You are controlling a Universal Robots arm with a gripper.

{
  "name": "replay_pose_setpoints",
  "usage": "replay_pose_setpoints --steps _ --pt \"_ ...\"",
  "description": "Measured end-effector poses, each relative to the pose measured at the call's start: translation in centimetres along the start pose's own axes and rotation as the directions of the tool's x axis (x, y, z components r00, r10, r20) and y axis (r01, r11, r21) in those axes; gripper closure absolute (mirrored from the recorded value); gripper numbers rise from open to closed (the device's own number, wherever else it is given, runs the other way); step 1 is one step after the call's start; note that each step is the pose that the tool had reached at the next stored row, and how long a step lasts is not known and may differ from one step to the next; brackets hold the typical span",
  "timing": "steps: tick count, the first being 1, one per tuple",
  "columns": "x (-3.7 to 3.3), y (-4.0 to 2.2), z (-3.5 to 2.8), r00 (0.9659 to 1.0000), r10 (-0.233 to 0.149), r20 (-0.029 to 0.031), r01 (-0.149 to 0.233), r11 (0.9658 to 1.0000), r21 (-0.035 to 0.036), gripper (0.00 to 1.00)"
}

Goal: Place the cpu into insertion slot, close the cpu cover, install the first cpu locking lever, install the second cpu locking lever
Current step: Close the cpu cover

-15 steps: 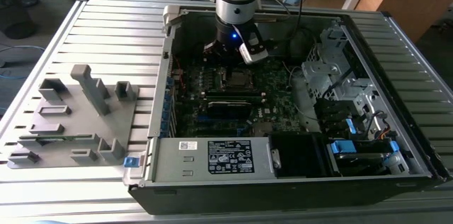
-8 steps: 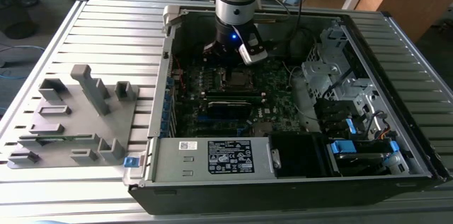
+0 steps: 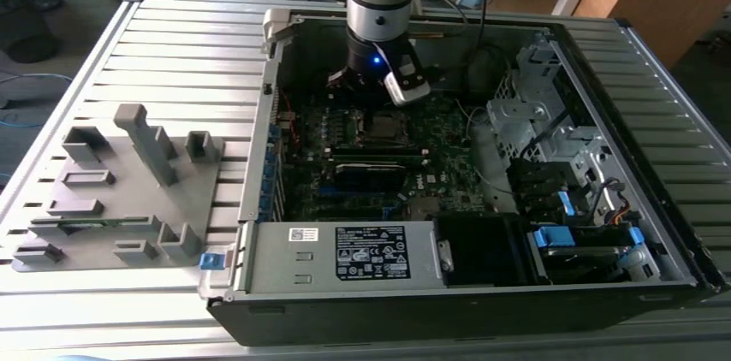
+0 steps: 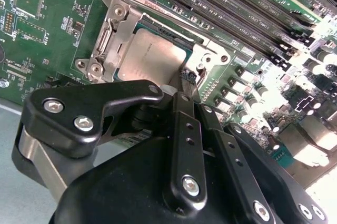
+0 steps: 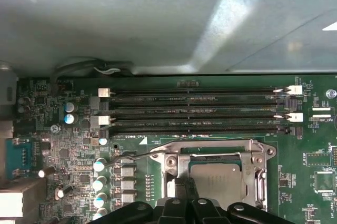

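Observation:
The cpu (image 4: 152,56) lies flat in the insertion slot (image 4: 87,66), its dull silver top showing through the window of the cpu cover (image 4: 113,27), which is folded down over it. In the first wrist view the cpu (image 5: 224,182) sits under the cover (image 5: 210,146), and a thin wire locking lever (image 5: 129,156) sticks out sideways from the socket's corner. My gripper (image 4: 185,77) has its black fingers together, with their tips at the socket's edge beside the cpu. From the exterior view, the arm stands over the socket (image 3: 383,126) inside the open computer case.
Long black memory slots (image 5: 195,111) run beside the socket, with the grey case wall (image 5: 158,29) beyond them. Capacitors (image 5: 99,165) stand near the lever's end. A grey fixture rack (image 3: 115,190) stands at the exterior view's left. The power supply (image 3: 342,254) and drive cage (image 3: 549,121) crowd the case.

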State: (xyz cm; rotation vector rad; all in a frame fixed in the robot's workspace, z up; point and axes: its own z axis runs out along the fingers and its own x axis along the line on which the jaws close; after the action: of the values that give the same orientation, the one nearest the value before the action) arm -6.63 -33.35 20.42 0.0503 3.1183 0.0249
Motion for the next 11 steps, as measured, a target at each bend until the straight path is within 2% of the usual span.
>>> replay_pose_setpoints --steps 11 --pt "0.33 -0.02 0.24 1.0 0.0 -0.0001 0.0 1.0 0.0003 0.89"
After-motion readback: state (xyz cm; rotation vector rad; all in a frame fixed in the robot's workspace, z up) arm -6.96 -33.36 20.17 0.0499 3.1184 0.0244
